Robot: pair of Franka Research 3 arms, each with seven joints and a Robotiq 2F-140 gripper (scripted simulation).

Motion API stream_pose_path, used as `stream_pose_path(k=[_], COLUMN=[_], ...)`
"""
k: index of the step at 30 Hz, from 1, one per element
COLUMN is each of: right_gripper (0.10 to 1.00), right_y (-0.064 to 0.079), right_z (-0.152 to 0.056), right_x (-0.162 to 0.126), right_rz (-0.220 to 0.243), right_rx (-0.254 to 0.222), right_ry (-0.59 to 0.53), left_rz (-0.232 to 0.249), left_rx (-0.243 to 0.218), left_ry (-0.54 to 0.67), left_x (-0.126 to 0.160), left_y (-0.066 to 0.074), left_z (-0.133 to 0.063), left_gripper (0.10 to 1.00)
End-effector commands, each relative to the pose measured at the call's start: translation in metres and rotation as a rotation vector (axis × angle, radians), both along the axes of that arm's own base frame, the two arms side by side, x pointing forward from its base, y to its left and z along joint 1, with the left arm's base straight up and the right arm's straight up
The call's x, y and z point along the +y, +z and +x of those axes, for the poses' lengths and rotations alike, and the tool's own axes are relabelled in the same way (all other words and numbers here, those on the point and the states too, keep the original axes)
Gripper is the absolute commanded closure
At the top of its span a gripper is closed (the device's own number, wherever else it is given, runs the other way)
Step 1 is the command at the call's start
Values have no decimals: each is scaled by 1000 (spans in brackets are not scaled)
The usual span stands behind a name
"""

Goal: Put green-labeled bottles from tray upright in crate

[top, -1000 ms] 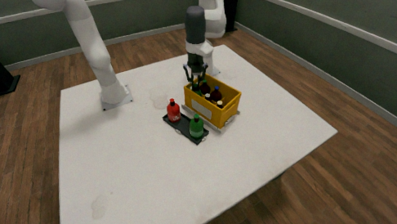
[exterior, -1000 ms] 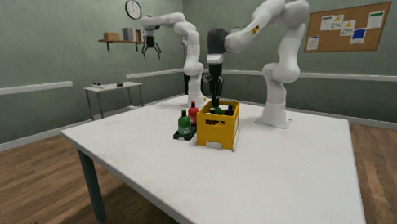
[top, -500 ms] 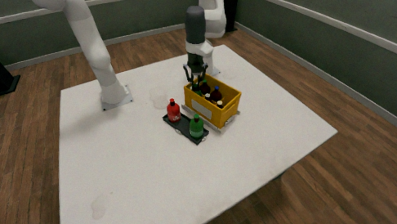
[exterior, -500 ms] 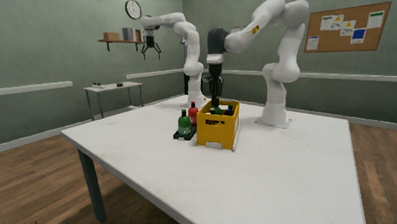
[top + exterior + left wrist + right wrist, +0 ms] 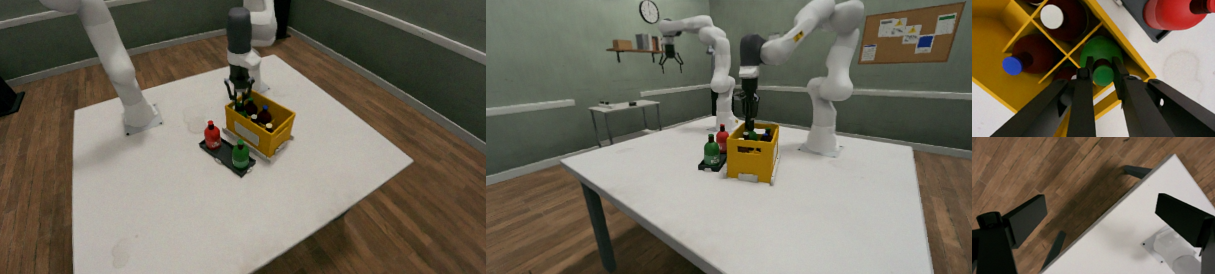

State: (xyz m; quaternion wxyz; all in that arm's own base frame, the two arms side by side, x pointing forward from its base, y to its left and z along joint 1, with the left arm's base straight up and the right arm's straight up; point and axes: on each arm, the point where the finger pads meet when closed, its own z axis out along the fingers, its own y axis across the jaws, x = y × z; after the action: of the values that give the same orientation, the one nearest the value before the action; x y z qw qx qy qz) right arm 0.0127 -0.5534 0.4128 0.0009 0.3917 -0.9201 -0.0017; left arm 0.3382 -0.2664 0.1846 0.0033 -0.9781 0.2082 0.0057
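The left arm's black two-fingered pincer (image 5: 239, 102) (image 5: 749, 120) (image 5: 1102, 68) grips a round green capped bottle (image 5: 240, 111) (image 5: 1101, 50) being lowered, seemingly, into the crate's corner slot; next, seat it upright, release.

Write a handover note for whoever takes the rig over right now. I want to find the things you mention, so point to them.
Left gripper (image 5: 240, 97) (image 5: 1101, 68): closed on the neck of a green bottle (image 5: 1101, 49) in a corner slot of the yellow crate (image 5: 247, 134) (image 5: 751, 165) (image 5: 1131, 47).
Right gripper (image 5: 671, 57) (image 5: 1101, 216): open, nothing in it, away from the crate.
Tray (image 5: 227, 159) (image 5: 704, 166) (image 5: 1138, 16): one green bottle (image 5: 240, 156) (image 5: 711, 152) and the red bottle (image 5: 212, 138) (image 5: 722, 140) (image 5: 1171, 13), both upright.
Done: one green bottle in the crate, unreleased.
Left: release it, then crate the tray's green one; red stays.
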Motion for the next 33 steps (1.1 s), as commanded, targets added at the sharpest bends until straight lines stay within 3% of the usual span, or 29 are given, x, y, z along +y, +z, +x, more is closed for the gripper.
stream_pose_path(k=[1, 33], right_gripper=[98, 98], right_y=[0, 0], right_z=[0, 0], right_x=[-1, -1], right_rz=[-2, -2], right_rx=[-3, -3], right_ry=[4, 4], left_rz=[-9, -9], left_rx=[-10, -10], left_ry=[-2, -2], left_x=[-4, -4], left_y=[3, -2], left_z=[2, 3], left_gripper=[999, 999])
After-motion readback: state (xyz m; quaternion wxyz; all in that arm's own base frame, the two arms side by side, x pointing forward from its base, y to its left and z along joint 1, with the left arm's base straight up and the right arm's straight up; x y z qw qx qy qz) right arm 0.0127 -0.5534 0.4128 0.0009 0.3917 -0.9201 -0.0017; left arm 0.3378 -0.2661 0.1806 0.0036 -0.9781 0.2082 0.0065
